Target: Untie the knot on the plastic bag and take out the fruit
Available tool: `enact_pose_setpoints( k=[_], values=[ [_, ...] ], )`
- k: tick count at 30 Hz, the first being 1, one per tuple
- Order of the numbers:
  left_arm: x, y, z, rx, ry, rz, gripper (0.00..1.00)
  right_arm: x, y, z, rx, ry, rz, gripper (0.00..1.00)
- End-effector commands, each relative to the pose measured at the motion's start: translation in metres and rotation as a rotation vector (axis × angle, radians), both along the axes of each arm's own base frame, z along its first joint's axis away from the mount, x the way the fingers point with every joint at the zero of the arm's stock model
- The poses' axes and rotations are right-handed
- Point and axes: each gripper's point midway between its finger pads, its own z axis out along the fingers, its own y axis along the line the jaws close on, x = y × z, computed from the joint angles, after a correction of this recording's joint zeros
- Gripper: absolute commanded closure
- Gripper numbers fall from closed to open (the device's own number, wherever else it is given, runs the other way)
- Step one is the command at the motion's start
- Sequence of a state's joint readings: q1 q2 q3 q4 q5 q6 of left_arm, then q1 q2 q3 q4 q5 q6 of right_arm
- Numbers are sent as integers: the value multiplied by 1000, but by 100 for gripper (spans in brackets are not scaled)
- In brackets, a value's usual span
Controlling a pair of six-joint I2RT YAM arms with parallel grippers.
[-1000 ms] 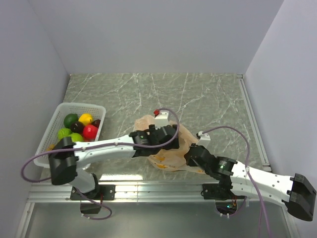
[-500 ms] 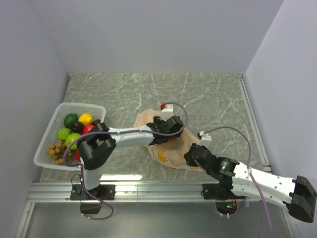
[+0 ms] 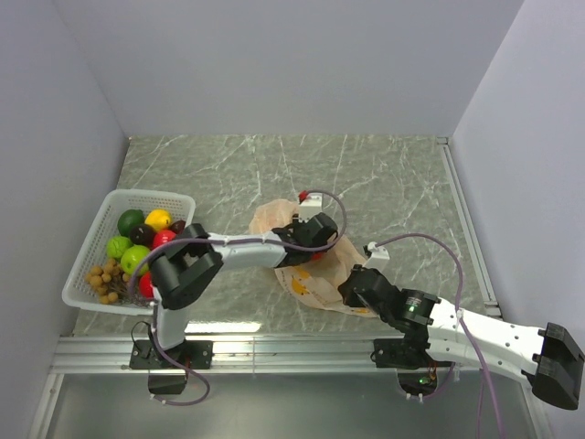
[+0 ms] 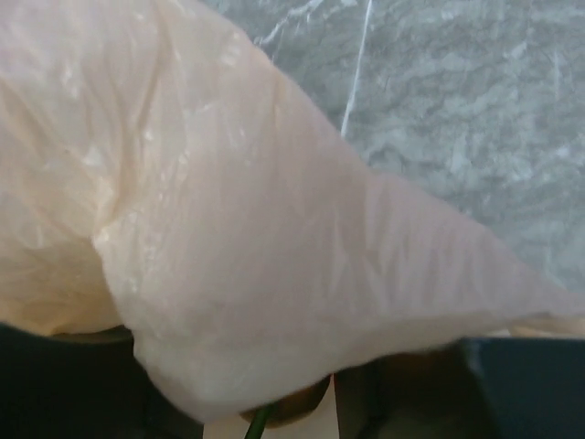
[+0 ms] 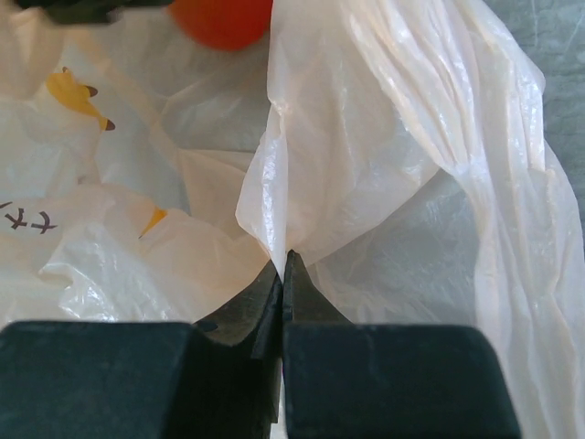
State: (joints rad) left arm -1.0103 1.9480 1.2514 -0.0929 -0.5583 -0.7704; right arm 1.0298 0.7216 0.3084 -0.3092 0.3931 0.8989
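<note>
1. The plastic bag [image 5: 384, 137] is thin, translucent film, crinkled and slightly glossy (with printed yellow marks).
2. The table [image 3: 384, 174] looks like smooth grey-green marble with white veins.
3. The basket [image 3: 110, 206] is white plastic lattice.

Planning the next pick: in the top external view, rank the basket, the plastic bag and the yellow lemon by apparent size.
1. Basket, largest, though the plastic bag looks close.
2. Plastic bag, partly hidden by both arms, so this order is unsure.
3. Yellow lemon, clearly smallest.
</note>
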Motion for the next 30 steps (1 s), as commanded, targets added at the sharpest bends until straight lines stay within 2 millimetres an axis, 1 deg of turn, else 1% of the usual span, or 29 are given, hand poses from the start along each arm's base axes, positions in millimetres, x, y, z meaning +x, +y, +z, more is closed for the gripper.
enact_pose_setpoints(
  k=[1,2,3,5,6,7,8,9,11,12,13,14,15,16,17,18,19,20,21,22,23,24,25,26,27,28,29,30],
  values=[
    [-15,-7,70,-149,-52,-55,89,6,-1,8,12,-30,-32,100],
    [-22,-5,77,-158,-42,-73,90,7,-2,8,10,-32,-35,100],
    [-28,-5,104,-212,-58,-91,93,7,-2,8,9,-33,-36,100],
    [-41,-6,125,-256,-34,-150,94,8,-2,9,6,-36,-39,100],
    [-46,-3,148,-297,-48,-167,94,8,-2,10,1,-36,-39,100],
    [-47,0,160,-315,-49,-184,94,8,-2,10,1,-36,-39,100],
    [-53,-2,173,-351,-32,-226,94,9,-2,11,-1,-36,-41,100],
    [-52,10,189,-378,-27,-231,94,9,-3,10,-6,-37,-40,100],
    [-52,19,207,-428,-11,-267,94,9,-3,10,-8,-38,-38,100],
    [-53,32,222,-479,10,-297,94,9,-3,11,-7,-39,-40,100],
    [-50,43,230,-501,5,-283,94,8,-2,11,-6,-37,-38,100],
    [-48,54,230,-511,9,-277,94,9,-2,11,-5,-38,-38,100],
    [-38,82,244,-526,-29,-220,94,9,-2,11,-9,-38,-36,100],
    [-32,99,247,-510,-54,-178,93,9,-2,12,-5,-40,-40,100],
    [-25,121,243,-483,-69,-112,94,9,-2,13,-5,-41,-39,100],
    [-22,145,250,-472,-104,-52,94,9,-2,13,-7,-42,-36,100],
    [-6,187,242,-412,-126,78,94,9,-2,13,-8,-44,-34,100],
    [-1,212,232,-372,-127,155,94,9,-2,13,-11,-42,-33,100],
    [9,257,232,-339,-159,294,95,9,-1,14,-13,-44,-28,100],
    [9,289,220,-271,-149,394,94,10,0,15,-14,-46,-26,100],
    [10,315,210,-230,-141,474,95,10,-1,14,-19,-46,-25,100],
    [10,356,206,-197,-154,601,95,10,-1,14,-21,-47,-25,100],
    [3,382,192,-143,-133,689,95,11,-1,15,-22,-48,-26,100],
    [-3,401,189,-127,-138,751,94,11,-1,15,-24,-49,-24,100],
    [-9,428,186,-105,-150,844,93,11,-1,15,-24,-49,-24,100],
    [-16,447,182,-84,-160,912,92,11,0,16,-20,-52,-22,100],
    [-24,463,171,-49,-163,982,88,11,0,16,-19,-53,-20,100],
    [-33,479,172,-39,-190,1056,85,11,0,16,-17,-55,-19,100]
  ],
)
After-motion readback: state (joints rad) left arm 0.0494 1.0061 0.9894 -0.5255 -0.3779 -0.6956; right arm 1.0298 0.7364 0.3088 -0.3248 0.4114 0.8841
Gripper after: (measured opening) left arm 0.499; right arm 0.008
